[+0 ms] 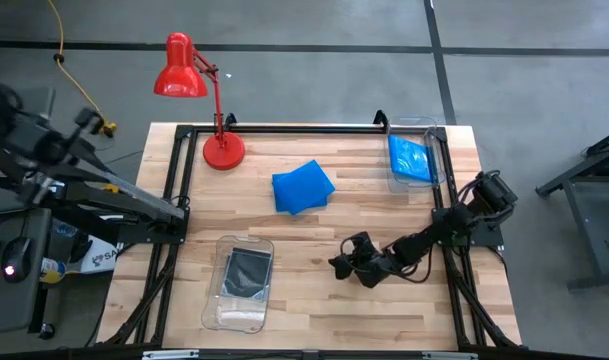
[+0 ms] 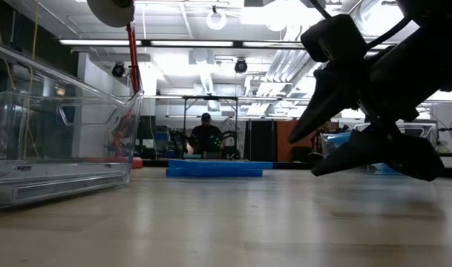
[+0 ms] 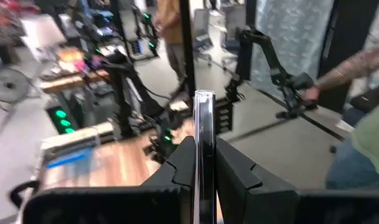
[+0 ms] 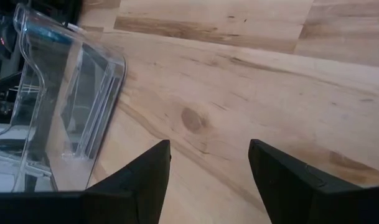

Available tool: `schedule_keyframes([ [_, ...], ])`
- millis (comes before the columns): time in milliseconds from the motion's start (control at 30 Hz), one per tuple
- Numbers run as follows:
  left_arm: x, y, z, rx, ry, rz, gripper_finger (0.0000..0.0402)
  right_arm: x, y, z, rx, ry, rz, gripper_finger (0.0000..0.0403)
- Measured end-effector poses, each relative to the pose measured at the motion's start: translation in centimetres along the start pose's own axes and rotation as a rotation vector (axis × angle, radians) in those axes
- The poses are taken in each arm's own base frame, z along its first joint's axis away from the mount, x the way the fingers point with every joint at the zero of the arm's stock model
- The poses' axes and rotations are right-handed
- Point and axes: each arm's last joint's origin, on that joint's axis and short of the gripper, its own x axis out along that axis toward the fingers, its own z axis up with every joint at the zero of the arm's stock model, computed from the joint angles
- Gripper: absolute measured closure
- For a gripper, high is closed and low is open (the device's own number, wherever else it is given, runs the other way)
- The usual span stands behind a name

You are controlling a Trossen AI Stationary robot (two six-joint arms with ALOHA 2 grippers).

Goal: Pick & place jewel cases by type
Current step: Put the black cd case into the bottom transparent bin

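Observation:
A loose pile of bright blue jewel cases lies flat on the wooden table, and shows in the low view. More blue cases lie in a clear bin at the far right. A dark case lies in a clear bin near the left front. My left gripper is at the table's left edge, shut on a thin clear-edged jewel case. My right gripper is open and empty over bare wood, right of the near bin; it also shows in the right wrist view. My left gripper pinches the thin jewel case by its two flat faces between its two fingers. The case is seen edge-on, and its free edge stands out past the fingertips. It is lifted clear of the table.
A red desk lamp stands at the far left corner. A black frame rail runs around the table. A person's tattooed arm shows beyond the table in the left wrist view. Bare wood lies between the two bins.

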Motion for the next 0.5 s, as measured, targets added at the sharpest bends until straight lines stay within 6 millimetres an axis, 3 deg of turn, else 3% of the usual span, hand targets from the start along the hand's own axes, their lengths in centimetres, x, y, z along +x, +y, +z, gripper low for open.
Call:
schedule_keyframes([
  [267,5.0,1.8,-1.1,-0.047,0.069,-0.157,0.0371,0.4,0.0,0.8,0.014,-0.022,-0.010,0.0192],
  [500,9.1,3.1,-3.7,-0.112,0.138,-0.242,0.0371,0.6,0.0,1.1,0.000,-0.052,-0.013,0.0192],
])
